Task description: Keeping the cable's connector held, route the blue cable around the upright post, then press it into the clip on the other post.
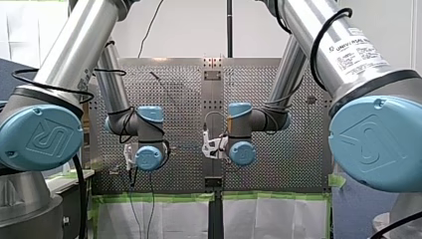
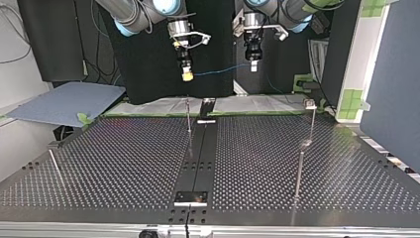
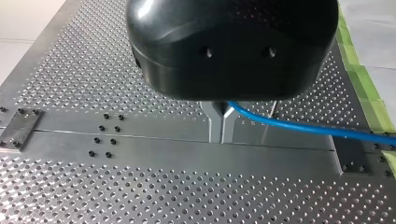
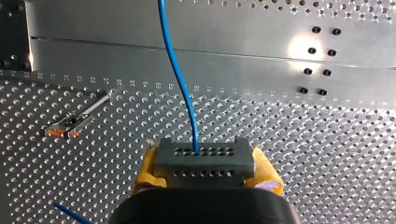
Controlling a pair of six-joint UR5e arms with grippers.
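In the right wrist view my right gripper [image 4: 204, 156] is shut on a grey connector [image 4: 203, 167], its yellow pads [image 4: 145, 173] pressed against both ends. The blue cable [image 4: 180, 79] leaves the connector and runs ahead over the table. My left gripper [image 3: 222, 138] has its metal fingers shut on the blue cable [image 3: 303, 127], which trails off to one side. In the top view both grippers hang high above the table's far edge, my right gripper [image 2: 186, 75] and my left gripper [image 2: 253, 66], with the cable [image 2: 218, 72] stretched between them. Below stand a thin upright post [image 2: 188, 116] and a post with a clip [image 2: 310, 104].
The perforated table [image 2: 124, 158] has a plain metal strip [image 2: 200, 153] down its middle. A thin rod [image 2: 55, 166] stands near the top view's left edge. Green tape and white sheeting line the far edge. In the front view both arms [image 1: 149, 129] [image 1: 249, 122] hang over the table.
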